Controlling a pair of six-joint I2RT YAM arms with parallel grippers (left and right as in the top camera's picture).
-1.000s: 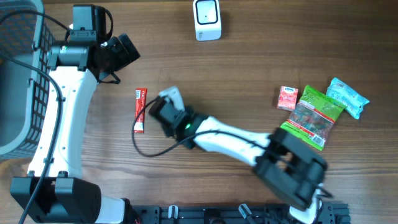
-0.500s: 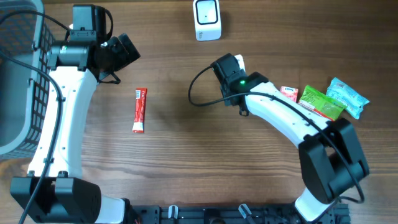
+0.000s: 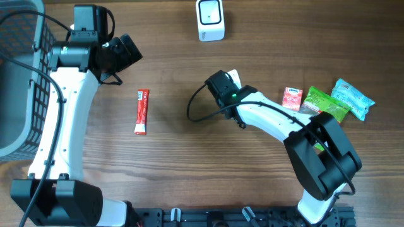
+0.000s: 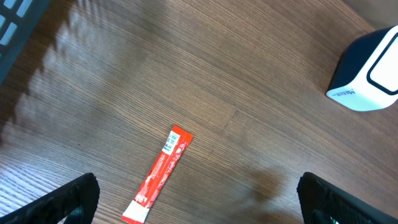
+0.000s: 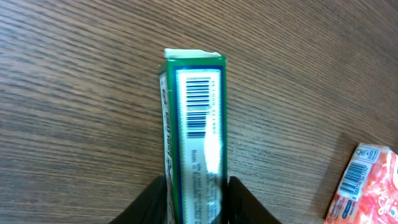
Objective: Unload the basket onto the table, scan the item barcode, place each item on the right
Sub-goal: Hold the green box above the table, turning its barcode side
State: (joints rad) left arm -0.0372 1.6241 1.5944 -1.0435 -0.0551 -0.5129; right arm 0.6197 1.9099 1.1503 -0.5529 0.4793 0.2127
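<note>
The green box (image 5: 193, 143) sat lengthwise in my right gripper (image 5: 196, 200). One finger (image 5: 155, 199) lay against each long side, so the jaws were closed to the box's width & had hold of it. The barcode (image 5: 198, 106) faced up toward the wrist cam, near the box's far end, which stuck out past my fingertips. From overhead only that pale far end (image 3: 232, 77) showed beyond the right gripper (image 3: 224, 87). I couldn't tell if the box touched the tabletop (image 3: 189, 164) or hung just above it.

Off to the right of that gripper, near but apart, lay a pink pack (image 5: 367, 183) w/ its own small barcode. Overhead, the pink pack (image 3: 291, 99) had a green bag (image 3: 325, 104) just beyond it & a blue pack (image 3: 353, 98) farther out the same way. The white scanner (image 3: 210, 19) stood ahead of the right gripper, well apart.

My left gripper (image 4: 199, 202) was spread wide w/ nothing in it, hanging over bare wood. A red sachet (image 4: 158, 176) lay flat below it, between the fingers in the wrist view & touching neither. The scanner (image 4: 367, 74) was up front & to its right. A grey basket (image 3: 25, 82) sat on the far side of my left arm.
</note>
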